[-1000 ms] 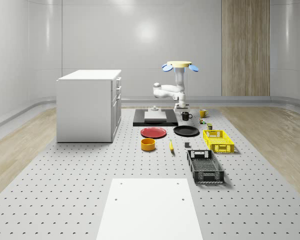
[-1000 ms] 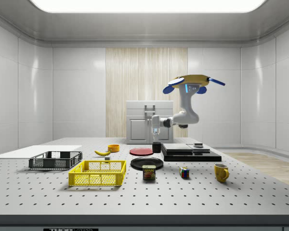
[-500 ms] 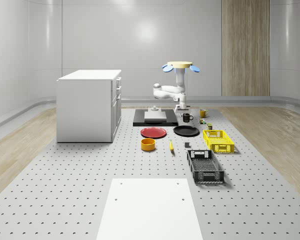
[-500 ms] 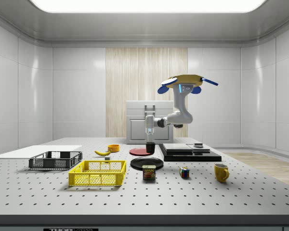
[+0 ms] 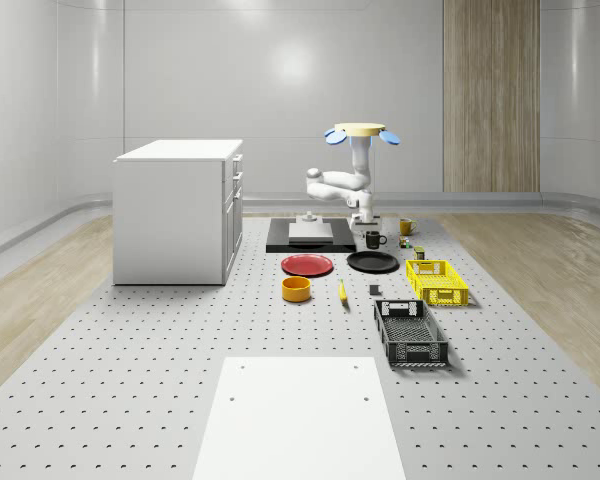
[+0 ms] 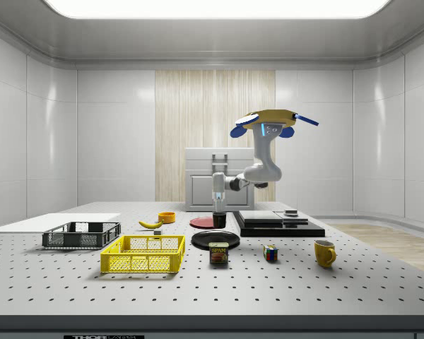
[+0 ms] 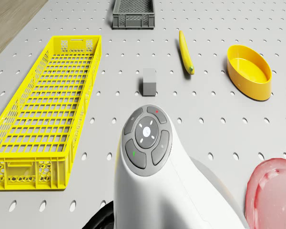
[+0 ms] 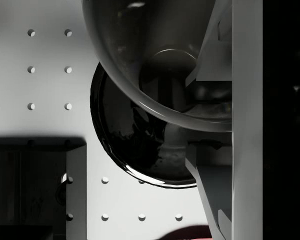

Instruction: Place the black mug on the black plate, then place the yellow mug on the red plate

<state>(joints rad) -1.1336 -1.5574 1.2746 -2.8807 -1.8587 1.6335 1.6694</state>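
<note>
- The perforated worktop (image 5: pixel 130 380) is carrying everything; the white cabinet (image 5: pixel 178 210) is standing at about ten o'clock from its centre in the whole-scene view.
- The drone (image 6: pixel 272 121) is hovering above the worktop's far part, near the black slab (image 6: pixel 279 224), its arm reaching down.
- The black plate (image 5: pixel 372 262) is lying at three o'clock of the red plate (image 5: pixel 307 265), just beside it.
- The hand (image 6: pixel 218 205) is hanging over the black plate, clamped on the black mug (image 5: pixel 373 240), which seems to be held just above the plate.
- The yellow mug (image 6: pixel 324 253) is sitting well apart, near the side view's right.
</note>
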